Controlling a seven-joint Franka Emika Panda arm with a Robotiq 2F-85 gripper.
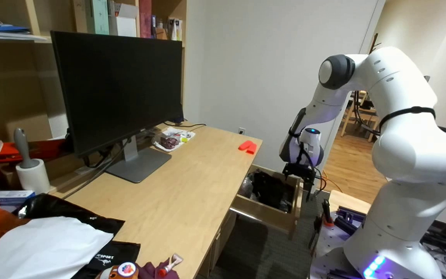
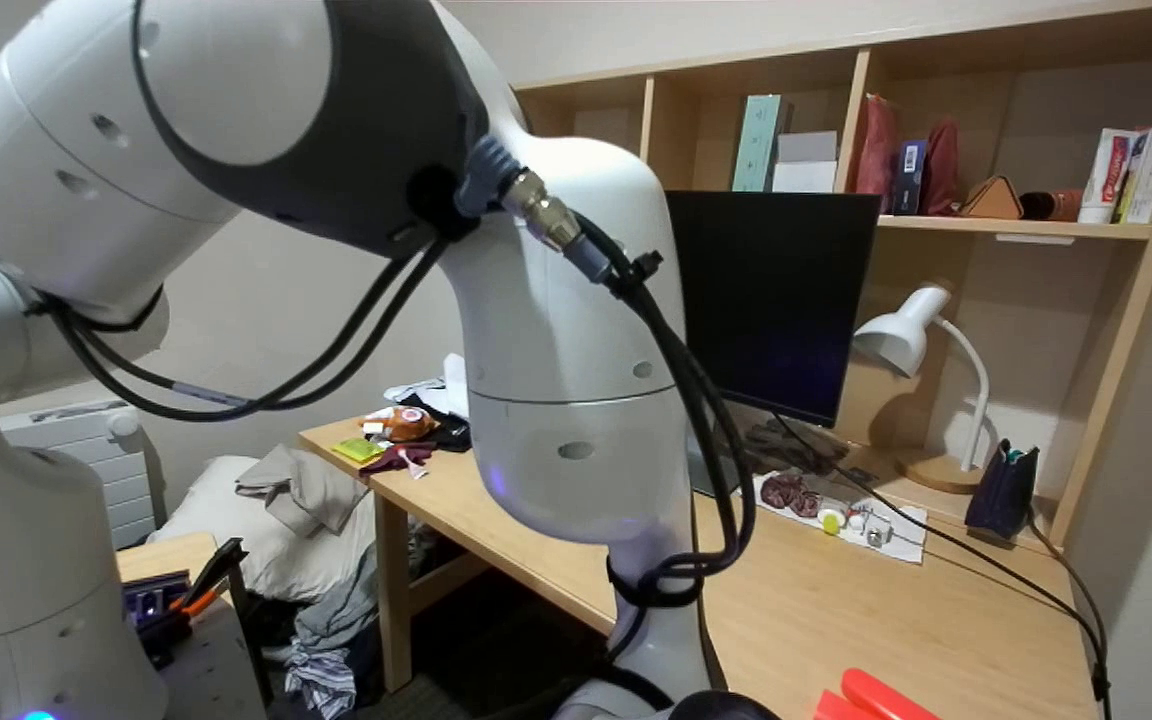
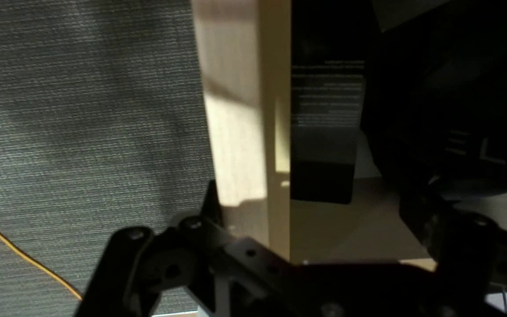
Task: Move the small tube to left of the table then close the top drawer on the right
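Currently, you have the fingers (image 3: 212, 207) spread wide apart at the front panel (image 3: 236, 145) of the top drawer (image 1: 263, 215). In the wrist view, one finger stands on the outer side of the drawer and the other on its inner side, so the panel lies in the gap between them. Whether either finger touches the wood, you cannot tell from these views.

The drawer is pulled out from under the table (image 1: 207, 193). The small tube (image 1: 173, 264) is well apart from the fingers: it lies toward the end of the table away from the drawer, beside or partly on a maroon cloth (image 1: 149, 271); you cannot tell which. It has a pale body and a red cap.

The drawer's panel is of light wood, straight and smooth. Inside the drawer you see a flat, black, rectangular thing (image 3: 326, 141) with lines of print too small to read, and beside it crumpled black material (image 3: 469, 101). Outside the drawer, the dark grey floor (image 3: 104, 110) shows a ribbed texture, and a thin orange cable (image 3: 33, 259) curves over it. Near the drawer, on the table's corner, lie two red, elongated pieces (image 1: 245, 145).
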